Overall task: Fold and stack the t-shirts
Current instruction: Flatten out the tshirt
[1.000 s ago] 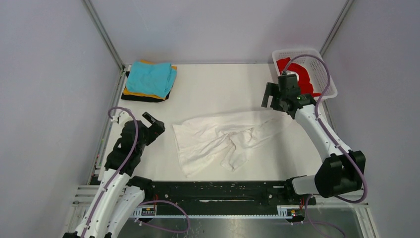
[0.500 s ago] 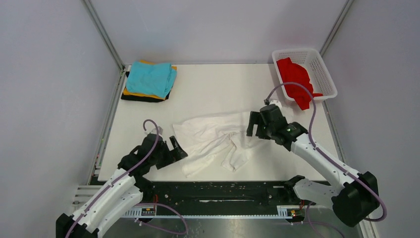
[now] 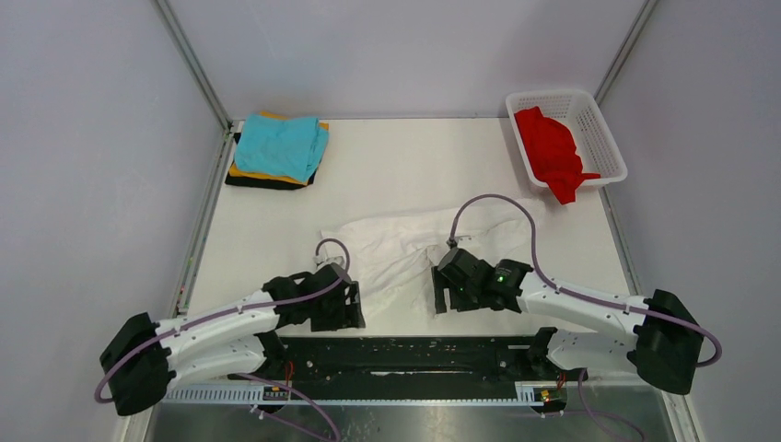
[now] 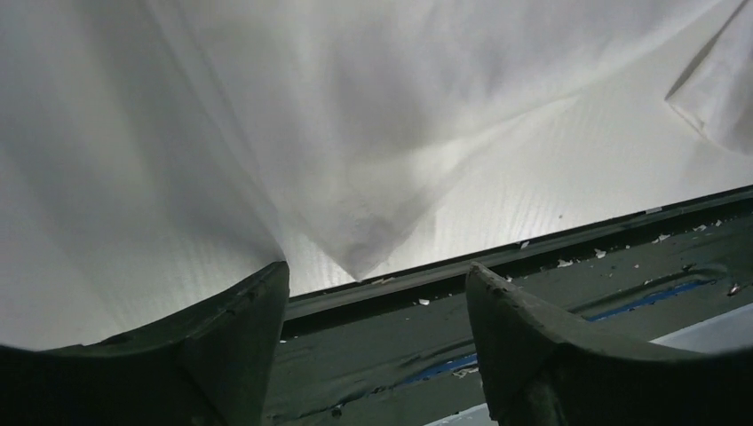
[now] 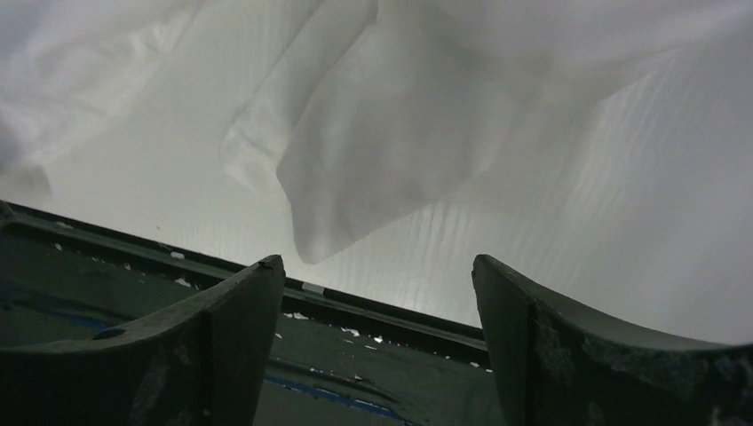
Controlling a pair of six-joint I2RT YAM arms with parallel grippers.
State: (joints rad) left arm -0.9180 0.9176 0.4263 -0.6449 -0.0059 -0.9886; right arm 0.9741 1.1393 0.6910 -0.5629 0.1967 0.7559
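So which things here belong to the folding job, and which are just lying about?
Job:
white t-shirt, crumpled
red t-shirt
folded stack, teal on top

Lying about:
white mesh basket, holding the red one

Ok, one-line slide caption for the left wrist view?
Left tool, jaws apart, poised over a corner of the white t-shirt at the table's near edge.

White t-shirt [image 3: 398,245], red t-shirt [image 3: 549,147]

White table [image 3: 405,166] bears crumpled white t-shirt [image 3: 405,244], folded stack [image 3: 281,149], basket [image 3: 605,138].
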